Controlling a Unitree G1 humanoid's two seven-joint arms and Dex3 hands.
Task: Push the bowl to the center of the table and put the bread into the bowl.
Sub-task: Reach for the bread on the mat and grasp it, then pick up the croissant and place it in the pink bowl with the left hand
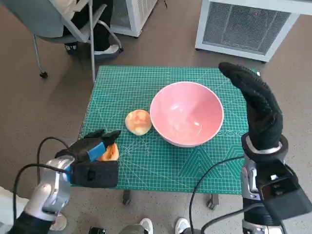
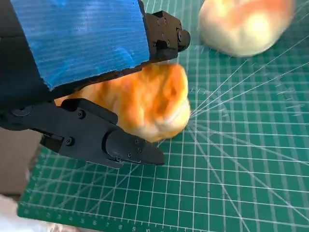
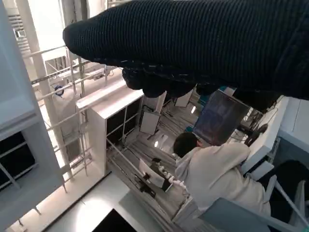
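Note:
A pink bowl (image 1: pixel 186 113) stands on the green mat of the table (image 1: pixel 156 168), a little right of the middle. A pale round bread roll (image 1: pixel 138 122) (image 2: pixel 244 24) lies just left of the bowl. At the front left corner my left hand (image 1: pixel 95 148) (image 2: pixel 82 43) grips an orange-brown piece of bread (image 1: pixel 110 152) (image 2: pixel 145 99) between its black fingers (image 2: pixel 101 137), low on the mat. My right hand (image 1: pixel 256 105) (image 3: pixel 203 43) is raised beside the bowl's right side, its fingers stretched out, holding nothing.
A grey chair (image 1: pixel 63 24) with a seated person's legs stands beyond the table's far left corner. White grilled units (image 1: pixel 243 24) stand at the back. Feet (image 1: pixel 146 225) show at the front edge. A person in white (image 3: pixel 212 169) sits in the right wrist view.

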